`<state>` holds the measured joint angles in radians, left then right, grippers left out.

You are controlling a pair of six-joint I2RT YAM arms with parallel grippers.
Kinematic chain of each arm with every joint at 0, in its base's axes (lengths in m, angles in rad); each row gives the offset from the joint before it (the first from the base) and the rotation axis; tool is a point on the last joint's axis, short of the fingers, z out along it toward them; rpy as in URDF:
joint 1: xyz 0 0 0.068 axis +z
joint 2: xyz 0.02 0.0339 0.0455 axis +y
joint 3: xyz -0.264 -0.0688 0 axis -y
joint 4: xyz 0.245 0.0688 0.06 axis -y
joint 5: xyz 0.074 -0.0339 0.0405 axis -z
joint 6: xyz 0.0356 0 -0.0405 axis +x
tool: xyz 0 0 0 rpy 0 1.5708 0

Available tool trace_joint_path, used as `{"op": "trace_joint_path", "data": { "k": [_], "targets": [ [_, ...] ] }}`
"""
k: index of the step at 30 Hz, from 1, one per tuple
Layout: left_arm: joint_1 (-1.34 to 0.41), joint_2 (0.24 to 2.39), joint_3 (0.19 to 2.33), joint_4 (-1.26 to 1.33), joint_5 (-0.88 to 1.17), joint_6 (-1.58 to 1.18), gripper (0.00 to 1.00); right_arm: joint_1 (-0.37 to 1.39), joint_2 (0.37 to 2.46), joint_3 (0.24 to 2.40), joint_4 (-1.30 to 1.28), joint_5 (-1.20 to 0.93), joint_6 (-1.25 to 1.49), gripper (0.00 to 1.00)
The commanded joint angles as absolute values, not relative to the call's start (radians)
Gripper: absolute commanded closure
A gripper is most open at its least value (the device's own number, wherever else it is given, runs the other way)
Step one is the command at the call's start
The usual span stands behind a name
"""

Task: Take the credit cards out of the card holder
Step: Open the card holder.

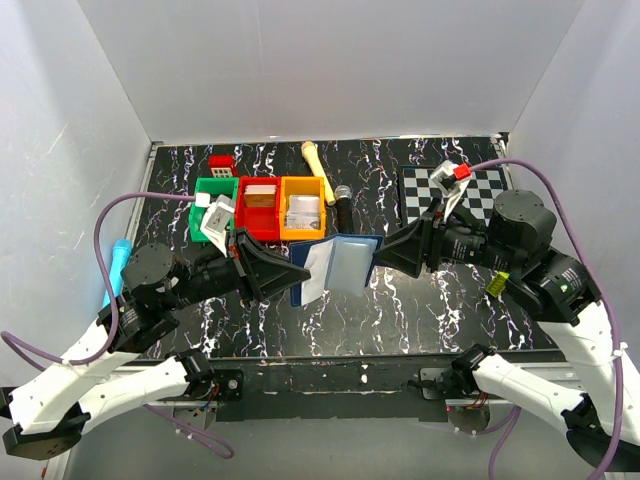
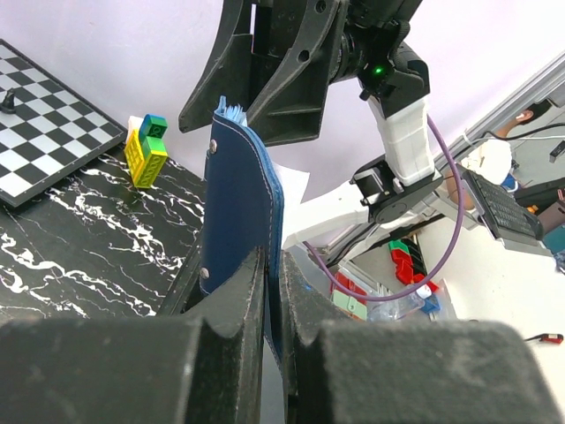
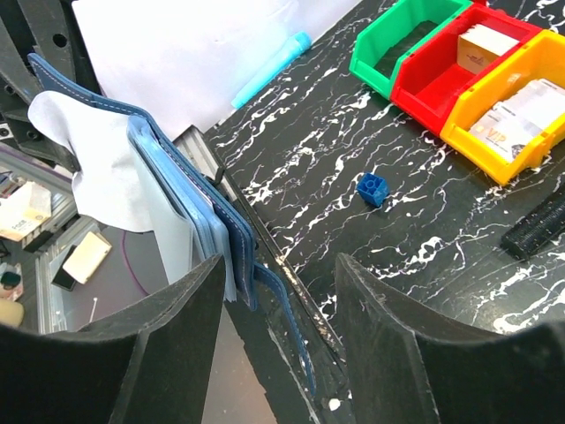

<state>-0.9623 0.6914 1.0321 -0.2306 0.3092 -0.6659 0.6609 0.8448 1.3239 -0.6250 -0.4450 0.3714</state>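
Note:
The navy card holder [image 1: 335, 265] hangs open above the table's middle, held up on edge. My left gripper [image 1: 295, 272] is shut on its left flap; in the left wrist view the navy leather [image 2: 238, 203] stands clamped between the two fingers. My right gripper [image 3: 278, 287] is open around the holder's right edge [image 3: 234, 252], which lies close to its left finger [image 3: 190, 300]. Pale blue-grey credit cards [image 3: 172, 221] show inside the holder's layers, and a white sheet [image 3: 97, 168] sticks out beside them. In the top view a pale card face [image 1: 355, 265] is visible.
Green [image 1: 215, 205], red [image 1: 258, 205] and orange [image 1: 302, 207] bins stand behind the holder. A chessboard [image 1: 450, 190] lies at the back right. A tiny blue brick [image 3: 372, 188] sits on the marble table, and a yellow-green brick stack [image 2: 146, 150] sits near the right arm.

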Motion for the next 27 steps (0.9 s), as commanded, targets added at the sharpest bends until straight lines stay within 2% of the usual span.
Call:
{"op": "trace_joint_path", "data": {
  "k": [1, 21, 27],
  "targets": [
    [-0.962, 0.687, 1.069, -0.183, 0.331, -0.666, 1.00, 0.655, 0.848, 1.304, -0.549, -0.518, 0.397, 0.38],
    [-0.962, 0.712, 1.014, -0.120, 0.347, -0.690, 1.00, 0.655, 0.857, 1.230, -0.345, -0.725, 0.546, 0.35],
    [-0.962, 0.722, 0.970, -0.065, 0.357, -0.719, 1.00, 0.655, 0.862, 1.212, -0.282, -0.761, 0.604, 0.40]
  ]
}}
